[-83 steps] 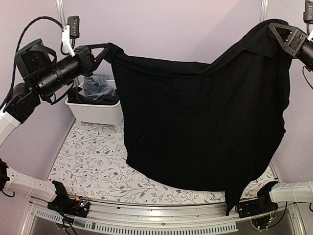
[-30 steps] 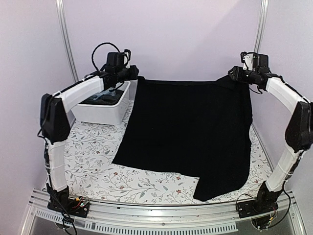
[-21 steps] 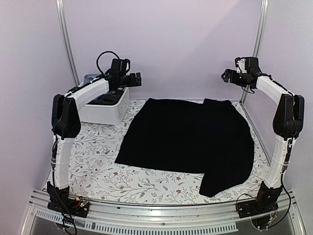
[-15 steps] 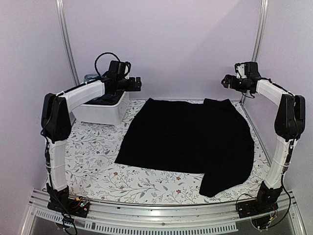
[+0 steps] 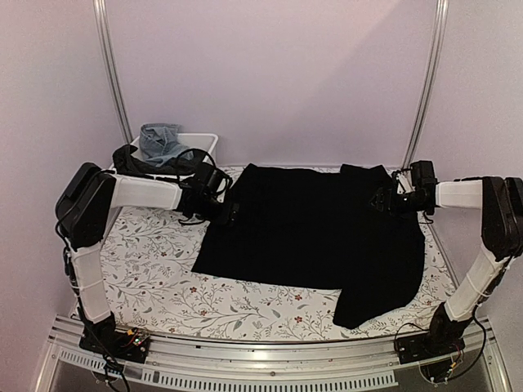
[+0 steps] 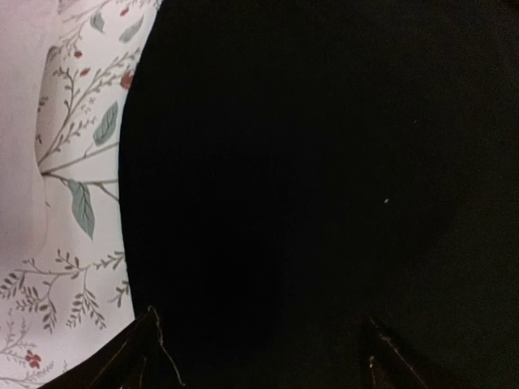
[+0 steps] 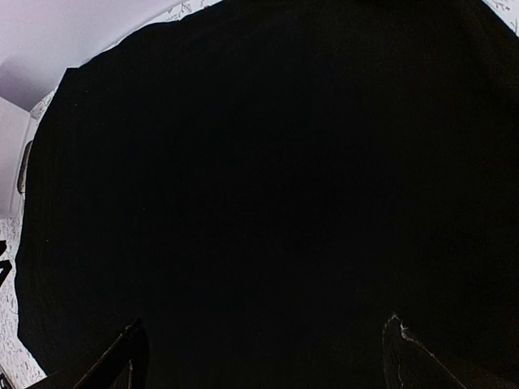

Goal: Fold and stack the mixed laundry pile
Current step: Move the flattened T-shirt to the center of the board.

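Note:
A large black cloth [image 5: 310,233] lies spread flat on the floral table [image 5: 155,269], with one lower right corner folded toward the front edge. My left gripper [image 5: 226,211] hangs low over the cloth's left edge, jaws wide apart with nothing between them. In the left wrist view the black cloth [image 6: 324,178] fills most of the frame beyond my open left gripper [image 6: 263,356]. My right gripper [image 5: 382,201] hovers low over the cloth's upper right part, also open and empty. The right wrist view shows mostly black cloth [image 7: 268,178] ahead of the right gripper [image 7: 263,352]. Light blue jeans [image 5: 159,140] and dark clothes [image 5: 131,157] sit in the bin.
A white plastic bin [image 5: 203,141] stands at the back left corner, partly hidden by my left arm. Metal frame posts [image 5: 110,65] rise at both back corners. The floral table [image 6: 77,146] shows bare to the left of the cloth.
Both grippers opened and let go of the black cloth, which dropped flat on the table. Both arms then came down from the back to low over the cloth's left and right sides.

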### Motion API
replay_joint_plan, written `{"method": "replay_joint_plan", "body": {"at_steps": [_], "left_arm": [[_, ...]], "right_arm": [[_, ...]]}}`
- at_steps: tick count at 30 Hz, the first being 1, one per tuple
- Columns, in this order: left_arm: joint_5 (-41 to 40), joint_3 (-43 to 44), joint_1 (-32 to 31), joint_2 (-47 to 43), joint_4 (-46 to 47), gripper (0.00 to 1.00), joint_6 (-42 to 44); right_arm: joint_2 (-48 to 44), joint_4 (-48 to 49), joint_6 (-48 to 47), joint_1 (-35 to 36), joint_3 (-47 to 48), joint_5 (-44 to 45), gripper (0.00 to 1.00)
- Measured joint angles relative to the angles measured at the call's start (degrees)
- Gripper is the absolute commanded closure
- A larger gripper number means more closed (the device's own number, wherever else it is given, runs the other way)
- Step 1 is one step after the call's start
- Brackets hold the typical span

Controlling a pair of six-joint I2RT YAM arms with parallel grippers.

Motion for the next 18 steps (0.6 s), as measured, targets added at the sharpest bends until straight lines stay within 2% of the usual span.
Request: {"method": "replay_joint_plan", "body": {"at_steps": [3, 7, 11, 18], "left_arm": [[0.0, -2.1, 0.0, 0.1, 0.0, 0.22, -0.9], [-0.6, -0.2, 0.5, 1.5, 0.8, 0.25, -1.0], [-2.5, 7.3, 1.1, 6.3, 0.2, 0.34, -0.1], [-3.0, 22.7, 4.4, 15.4, -0.9, 0.41, 2.2]], "right_arm": [[0.9, 1.0, 0.5, 0.0, -1.0, 0.2, 0.01], [5.9, 2.8, 0.8, 0.0, 2.0, 1.3, 0.01], [11.2, 3.1, 0.9, 0.0, 6.1, 2.1, 0.01], [16.5, 3.1, 0.9, 0.0, 13.2, 4.4, 0.01]]}}
